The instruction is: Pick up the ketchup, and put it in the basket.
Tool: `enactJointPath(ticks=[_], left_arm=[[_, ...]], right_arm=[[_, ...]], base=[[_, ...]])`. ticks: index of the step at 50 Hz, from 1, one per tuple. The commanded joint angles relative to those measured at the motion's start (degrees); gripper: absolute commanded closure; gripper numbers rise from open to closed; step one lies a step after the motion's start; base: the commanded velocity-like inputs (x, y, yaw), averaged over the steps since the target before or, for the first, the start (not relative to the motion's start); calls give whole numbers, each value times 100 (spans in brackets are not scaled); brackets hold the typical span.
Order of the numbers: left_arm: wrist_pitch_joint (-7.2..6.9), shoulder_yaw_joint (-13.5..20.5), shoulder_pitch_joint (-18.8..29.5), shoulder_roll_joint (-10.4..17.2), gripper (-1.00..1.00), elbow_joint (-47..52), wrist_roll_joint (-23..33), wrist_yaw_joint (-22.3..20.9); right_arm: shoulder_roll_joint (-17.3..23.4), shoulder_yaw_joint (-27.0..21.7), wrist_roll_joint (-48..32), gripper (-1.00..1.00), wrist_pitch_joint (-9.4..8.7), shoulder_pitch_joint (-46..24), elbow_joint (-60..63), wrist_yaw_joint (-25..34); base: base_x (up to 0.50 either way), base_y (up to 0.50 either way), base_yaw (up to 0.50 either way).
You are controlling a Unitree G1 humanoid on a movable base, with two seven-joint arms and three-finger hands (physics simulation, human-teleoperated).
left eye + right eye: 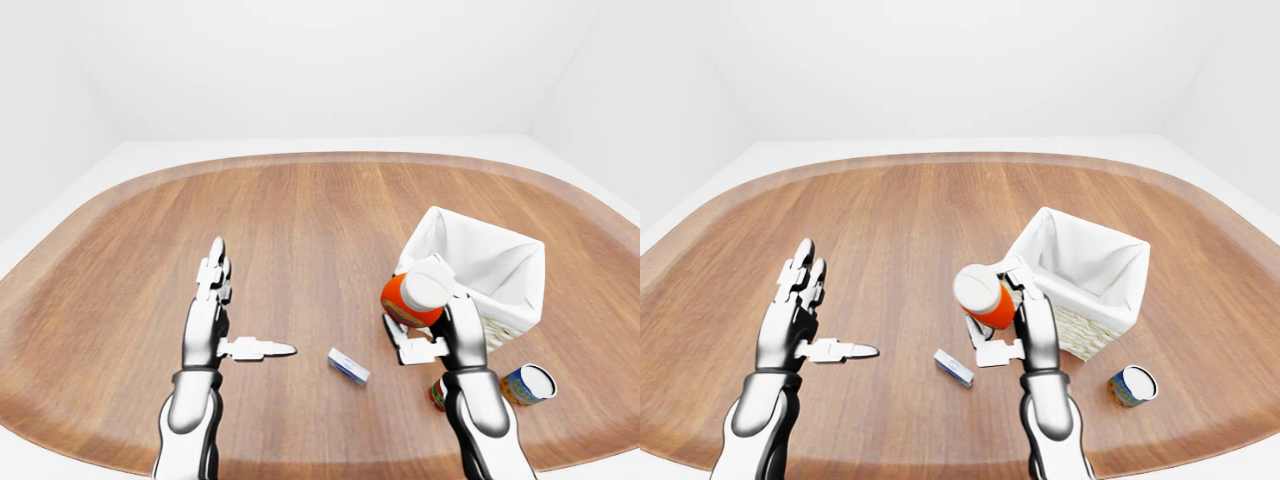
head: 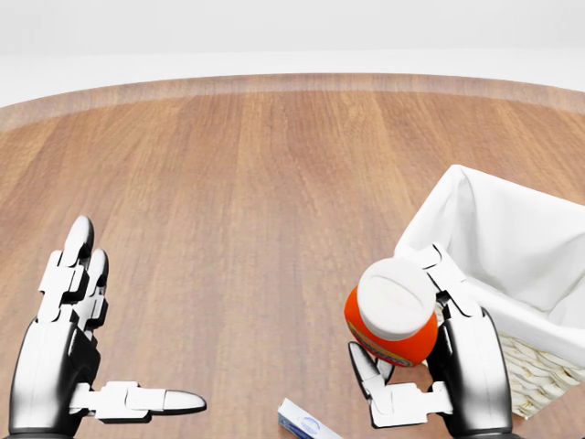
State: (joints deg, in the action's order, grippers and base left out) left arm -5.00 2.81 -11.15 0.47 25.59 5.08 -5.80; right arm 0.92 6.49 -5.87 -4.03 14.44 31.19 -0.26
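Observation:
The ketchup (image 2: 393,315), an orange-red bottle with a white cap, is tilted in my right hand (image 2: 398,309), whose fingers close round it. It is held above the wooden table, just left of the basket (image 2: 475,197), a wicker basket with a white cloth lining that stands at the right. The bottle's cap is close to the basket's near-left rim, outside it. My left hand (image 2: 137,315) is open and empty at the lower left, fingers up and thumb pointing right.
A small white and blue box (image 1: 348,366) lies on the table between my hands. A blue and yellow can (image 1: 527,384) lies below the basket at the right. A red can (image 1: 438,392) shows partly behind my right forearm. The table's rounded edge (image 1: 300,158) runs all round.

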Motion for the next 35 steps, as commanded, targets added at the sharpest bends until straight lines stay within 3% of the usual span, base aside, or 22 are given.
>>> enactJointPath(ticks=[1, 7, 15, 25, 35], left_arm=[[0, 51, 13, 3, -100, -80, -22, -13], [0, 74, 74, 13, -100, -175, -26, -7], [0, 107, 98, 21, -100, -175, -45, -19], [0, 164, 169, 20, -100, -268, -96, -32], [0, 188, 216, 42, -100, -344, -127, -27]], right_arm=[[0, 19, -228, 100, 43, -26, -36, -57], [1, -73, -343, 100, -97, -112, 10, -59], [32, -266, -842, 100, -97, -487, 682, 218], [171, -852, -1555, 100, -97, -1271, 1617, 951], [496, -1270, -2184, 100, -97, -2040, 1332, 1417]], base=[[0, 0, 0], [0, 0, 0], [0, 0, 0], [0, 0, 0], [0, 0, 0]])
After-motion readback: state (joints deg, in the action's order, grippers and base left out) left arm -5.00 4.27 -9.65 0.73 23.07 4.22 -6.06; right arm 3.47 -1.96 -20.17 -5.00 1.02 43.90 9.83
